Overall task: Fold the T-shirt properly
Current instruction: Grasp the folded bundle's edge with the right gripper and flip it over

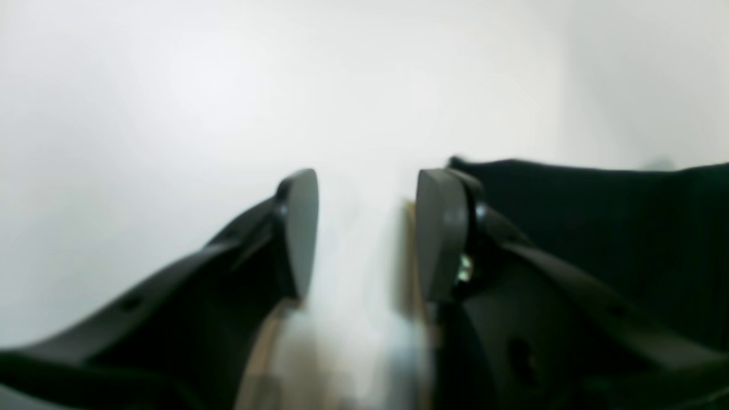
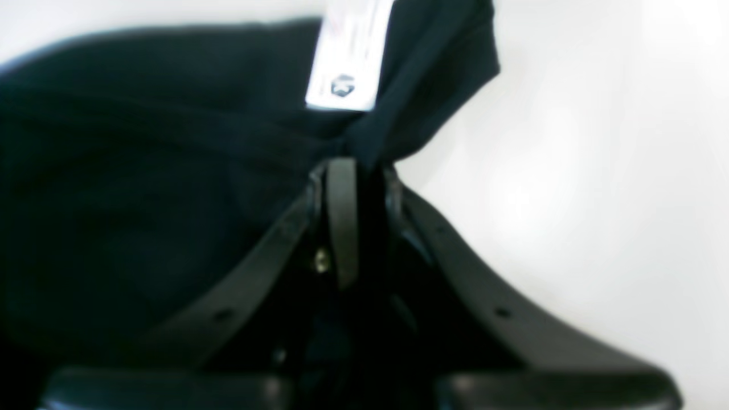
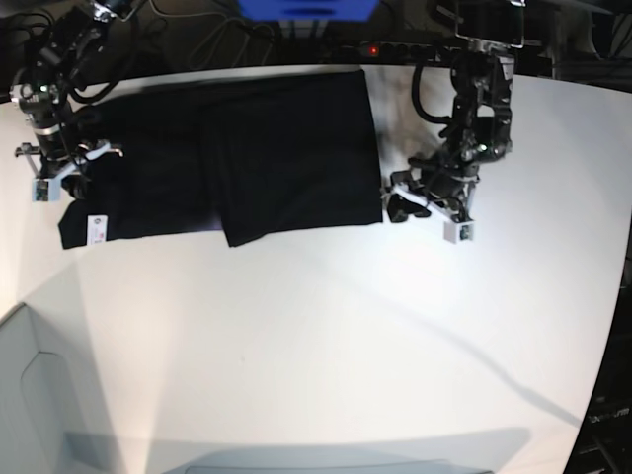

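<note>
The black T-shirt (image 3: 286, 148) lies spread at the far side of the white table (image 3: 326, 336), with one panel folded over; no print shows. My right gripper (image 2: 359, 171) is shut on a bunched edge of the shirt (image 2: 142, 171), just below the white tag (image 2: 347, 57). In the base view it (image 3: 77, 190) is at the shirt's left end, near the tag (image 3: 97, 229). My left gripper (image 1: 367, 228) is open and empty over bare table, with the shirt's edge (image 1: 598, 228) right beside it. In the base view it (image 3: 398, 205) sits just off the shirt's right edge.
Cables, a blue object (image 3: 306, 8) and a power strip with a red light (image 3: 370, 47) line the table's far edge. A grey panel (image 3: 25, 395) stands at the near left corner. The table's right edge curves off at the right.
</note>
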`<action>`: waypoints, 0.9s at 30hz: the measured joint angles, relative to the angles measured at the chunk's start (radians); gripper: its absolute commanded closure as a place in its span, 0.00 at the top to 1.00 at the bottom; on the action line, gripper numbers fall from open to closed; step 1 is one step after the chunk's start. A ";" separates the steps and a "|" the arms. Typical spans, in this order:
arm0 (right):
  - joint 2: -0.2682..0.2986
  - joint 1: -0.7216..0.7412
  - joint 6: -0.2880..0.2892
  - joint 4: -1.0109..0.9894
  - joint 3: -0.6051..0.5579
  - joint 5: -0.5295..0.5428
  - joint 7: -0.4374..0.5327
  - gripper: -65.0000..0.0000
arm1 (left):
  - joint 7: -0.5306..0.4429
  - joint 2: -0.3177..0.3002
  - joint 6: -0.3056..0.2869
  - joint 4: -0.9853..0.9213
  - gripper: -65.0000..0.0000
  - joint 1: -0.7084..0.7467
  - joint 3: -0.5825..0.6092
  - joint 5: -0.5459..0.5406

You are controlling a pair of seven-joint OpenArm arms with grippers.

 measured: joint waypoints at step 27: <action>-0.135 -0.066 0.000 0.100 -0.917 -0.005 -0.009 0.00 | -0.023 0.013 -0.015 -0.037 0.43 -0.013 0.070 -0.019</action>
